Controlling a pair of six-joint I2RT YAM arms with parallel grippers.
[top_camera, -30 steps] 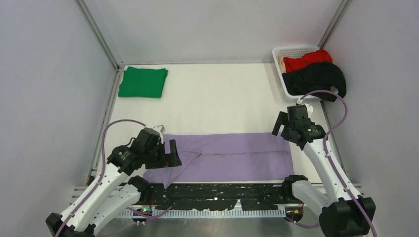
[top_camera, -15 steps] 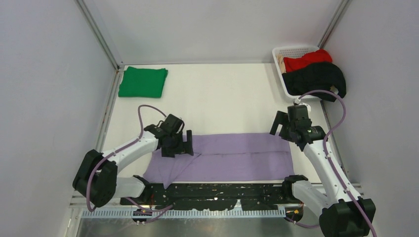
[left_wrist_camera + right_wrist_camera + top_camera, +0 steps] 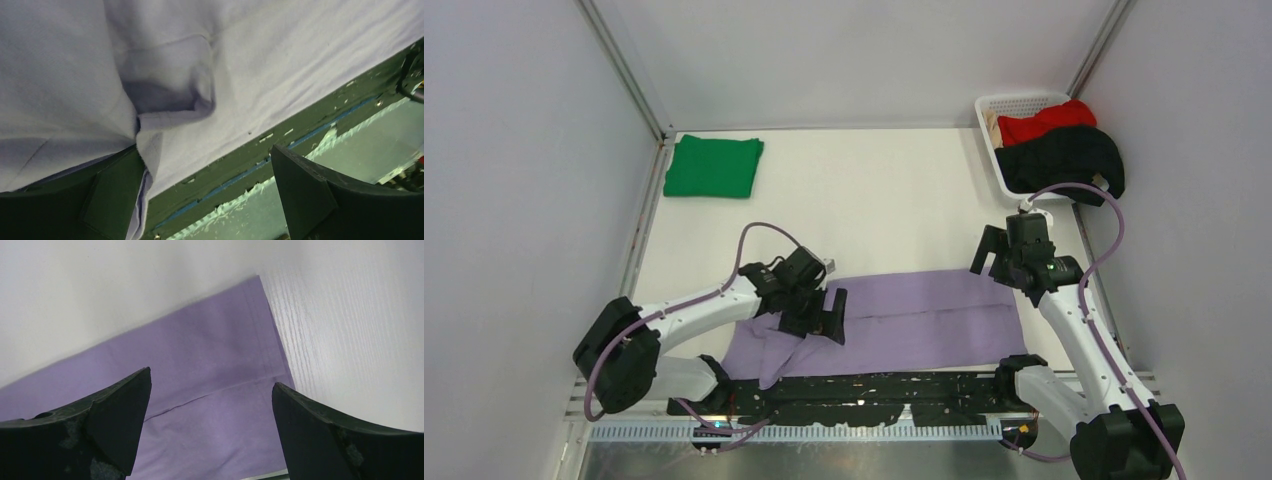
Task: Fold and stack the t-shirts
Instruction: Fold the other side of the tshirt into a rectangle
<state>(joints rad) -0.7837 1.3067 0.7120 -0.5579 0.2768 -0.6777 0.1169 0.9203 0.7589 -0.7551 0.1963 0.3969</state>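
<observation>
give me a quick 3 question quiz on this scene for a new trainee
1. True or false: the green t-shirt lies folded at the far left corner of the table.
2. Where is the lavender t-shirt? A) balled up at the far edge B) stretched out along the near edge C) stacked on the green one
3. Are the fingers of the left gripper and right gripper open or shut?

Key: 1 true; 2 B; 3 both open
</observation>
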